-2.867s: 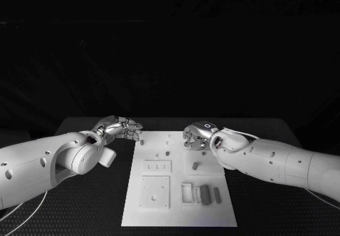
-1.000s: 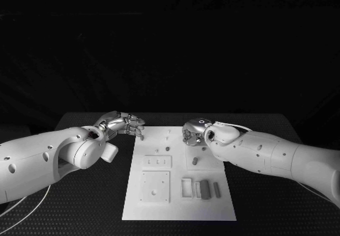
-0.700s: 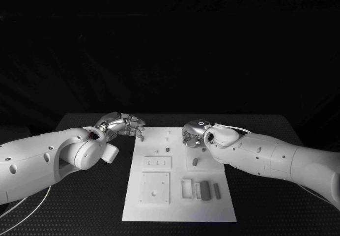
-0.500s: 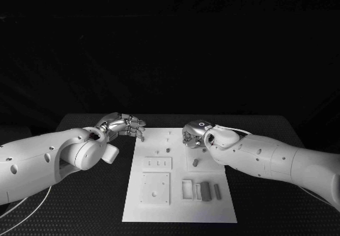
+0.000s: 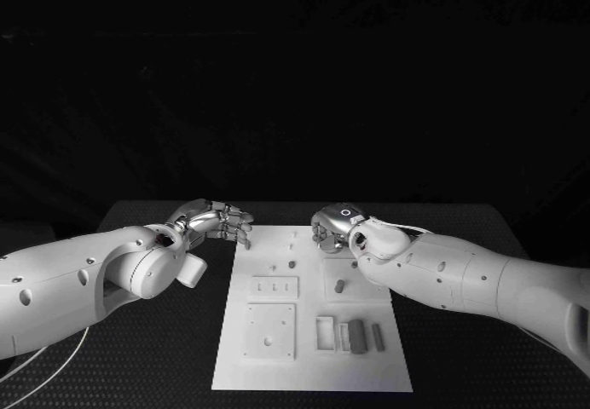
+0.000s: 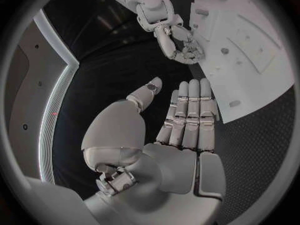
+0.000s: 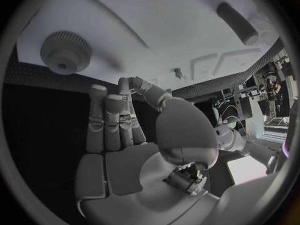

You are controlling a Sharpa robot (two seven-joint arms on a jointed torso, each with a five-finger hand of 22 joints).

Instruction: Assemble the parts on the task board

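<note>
- Fingers [image 7: 111,117] on your right hand [image 7: 125,150] lie straight and side by side in its wrist view, thumb tip meeting the index fingertip in a pinch. So that hand most likely pinches something small and hangs just above the far end of the task board [image 5: 314,358], near the round toothed part [image 7: 65,51] and a dark cylinder part [image 7: 237,22].
- Different story on your left hand [image 6: 178,135]: fingers [image 6: 190,110] flat and together, thumb sticking out to the side, holding nothing. It sits just off the board's far left corner, over the table [image 5: 160,341], not touching any part as far as I can tell.
- My guess on why the left hand is parked up there: the loose pegs stand at the far end of the board, so it's lined up for a pick from its own side. That's a read, not something you can see.
- In the head view the right hand [image 5: 334,228] looks curled knuckles-up over the far edge, left hand [image 5: 217,223] mirrors it at the left corner.
- Where the task's stuff is: board in the middle of the table, a small peg [image 5: 292,266] standing mid-board, dark bar parts [image 5: 358,336] lying in the near right slots, and a square plate [image 5: 269,331] near left.
- Both white arms reach in low from the sides, forearms angled toward the board's far end.
</note>
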